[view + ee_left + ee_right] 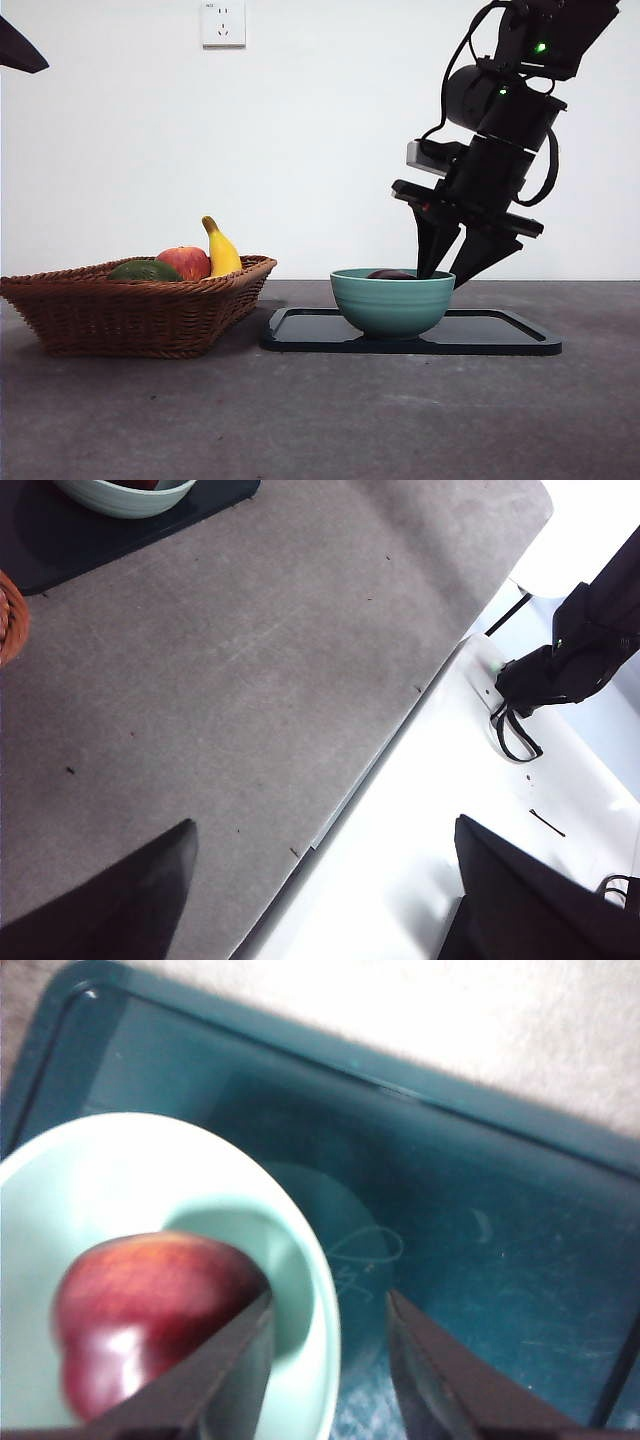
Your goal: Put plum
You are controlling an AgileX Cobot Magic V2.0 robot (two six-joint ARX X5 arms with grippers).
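Note:
The dark maroon plum (390, 274) lies inside the teal bowl (392, 300), only its top showing over the rim. The right wrist view shows the plum (140, 1310) resting in the bowl (310, 1250), free of the jaws. My right gripper (442, 278) is open over the bowl's right rim. In its own view (328, 1305) one jaw is over the bowl's inside and the other over the tray. My left gripper (325, 830) is open and empty above the table's edge, and shows only as a black tip (20, 50) at the top left.
The bowl stands on a dark tray (500, 335). A wicker basket (140, 310) at the left holds a red apple (185, 262), a banana (222, 250) and a dark green fruit (145, 270). The left wrist view shows the bowl's edge (125, 495) and the basket's rim (10, 615).

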